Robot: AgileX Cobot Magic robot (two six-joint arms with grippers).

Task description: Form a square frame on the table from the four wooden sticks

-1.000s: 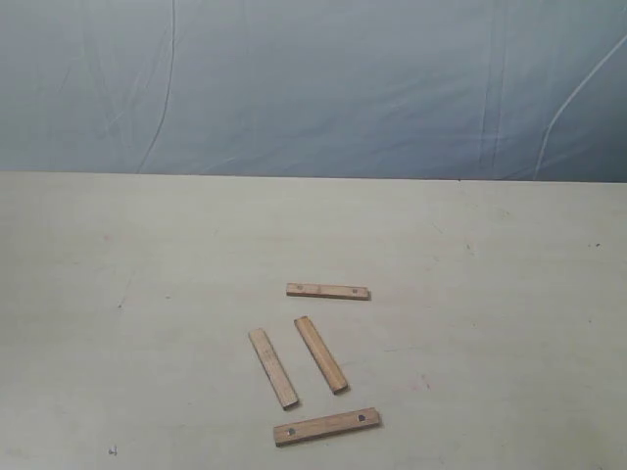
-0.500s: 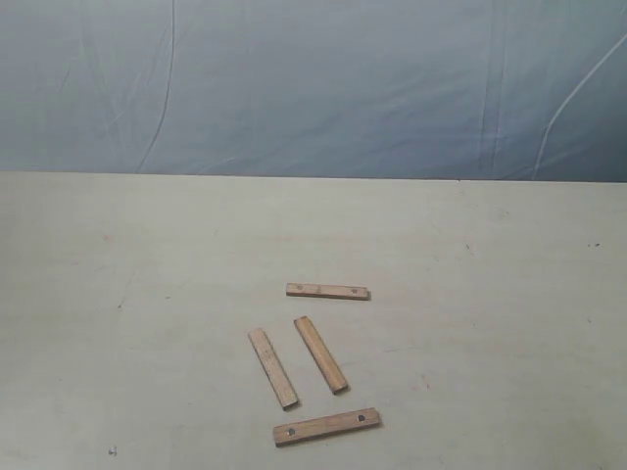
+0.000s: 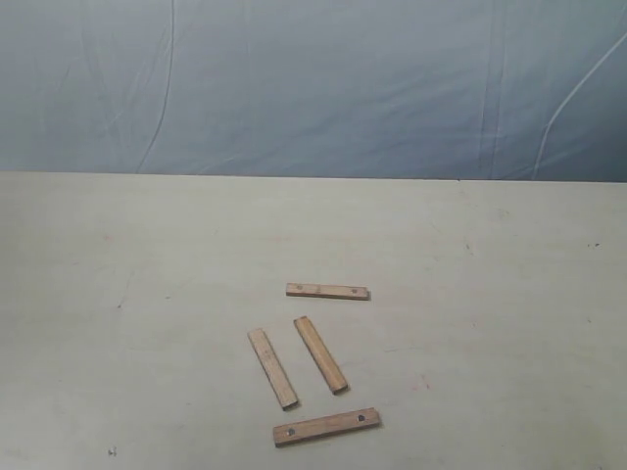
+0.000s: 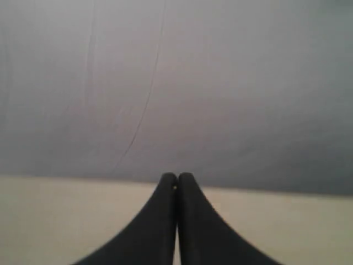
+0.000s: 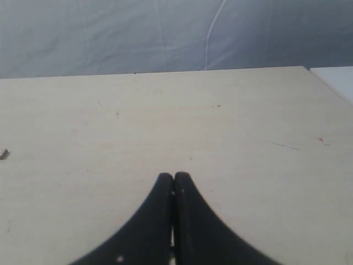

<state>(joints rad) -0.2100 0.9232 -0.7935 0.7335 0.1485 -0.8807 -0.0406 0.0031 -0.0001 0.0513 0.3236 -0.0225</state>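
Note:
The four wooden sticks lie loose on the table (image 3: 147,255) in the exterior view, none touching another. A holed stick (image 3: 328,292) lies crosswise at the far side. Two plain sticks (image 3: 272,367) (image 3: 321,354) lie side by side, slanted. Another holed stick (image 3: 326,426) lies crosswise nearest the front edge. No square frame is formed. Neither arm appears in the exterior view. My left gripper (image 4: 177,178) is shut and empty, above the table, facing the cloth. My right gripper (image 5: 174,176) is shut and empty over bare table. A stick's end (image 5: 4,154) shows at that view's edge.
A wrinkled blue-grey cloth backdrop (image 3: 313,88) hangs behind the table's far edge. A white surface (image 5: 336,80) shows beyond the table's corner in the right wrist view. Small specks and scuffs mark the tabletop.

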